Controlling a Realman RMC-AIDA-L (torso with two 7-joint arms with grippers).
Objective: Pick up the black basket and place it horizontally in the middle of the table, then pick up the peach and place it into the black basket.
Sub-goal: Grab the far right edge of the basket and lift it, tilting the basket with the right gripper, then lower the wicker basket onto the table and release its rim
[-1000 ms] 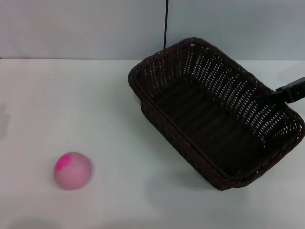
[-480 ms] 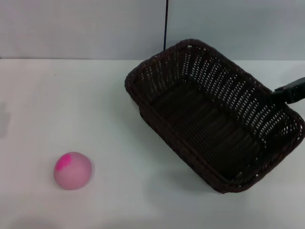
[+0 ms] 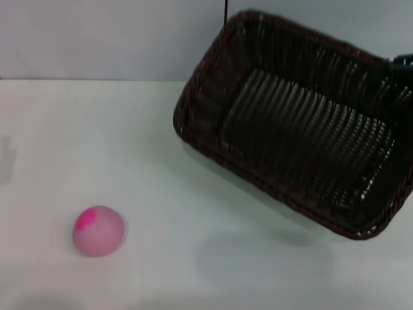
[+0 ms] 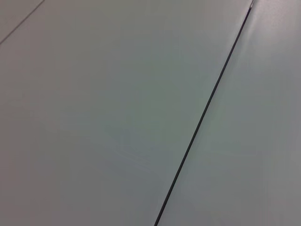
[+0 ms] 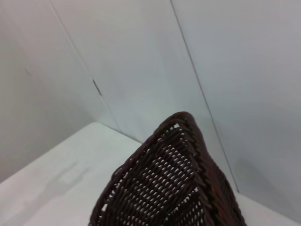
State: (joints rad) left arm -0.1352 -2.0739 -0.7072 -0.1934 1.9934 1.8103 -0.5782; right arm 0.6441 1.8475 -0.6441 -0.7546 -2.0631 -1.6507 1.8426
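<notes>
We see a pale grey wall (image 3: 97, 39) behind. A thin black vertical seam (image 3: 225, 11) splits it into 2 panels.

The black basket (image 3: 290, 129) is woven wicker, dark and rough, with openwork sides and a rolled rim. The counter (image 3: 129, 142) beneath looks smooth, matt white. The peach (image 3: 98, 230) looks soft, matt.

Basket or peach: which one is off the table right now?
The black basket: tilted and raised on the right, its shadow separate on the table. The peach sits front left, untouched.
</notes>
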